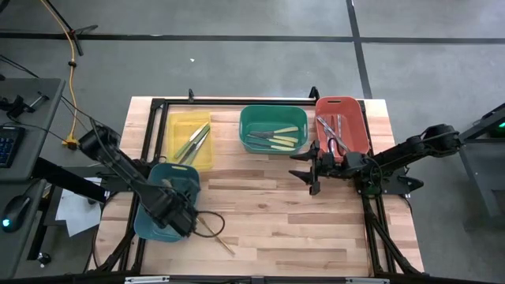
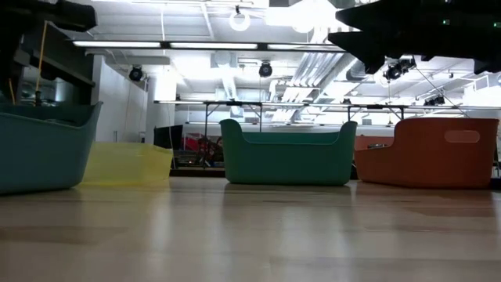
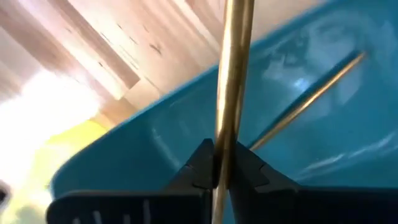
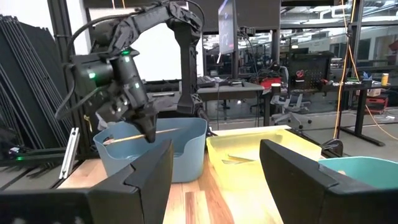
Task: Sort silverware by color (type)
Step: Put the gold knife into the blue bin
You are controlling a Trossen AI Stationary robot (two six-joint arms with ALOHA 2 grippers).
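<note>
The left hand (image 1: 188, 222) is clenching a gold metal utensil (image 3: 231, 93) over the teal bin (image 1: 158, 207); release it low. The right hand (image 1: 312, 167) is waiting, released.

- Four bins on the surface (image 1: 316, 229): one teal bin (image 1: 162, 207), one yellow bin (image 1: 190, 140), one green bin (image 1: 273, 130), one red bin (image 1: 342, 126)
- Two arms in shot, two grippers: left gripper (image 1: 189, 221), right gripper (image 1: 309, 167)
- One gold metal utensil (image 3: 231, 93) clamped by the left
- Another gold metal utensil (image 1: 223, 244) lying loose
- Utensils inside the bins overlap, no firm count
</note>
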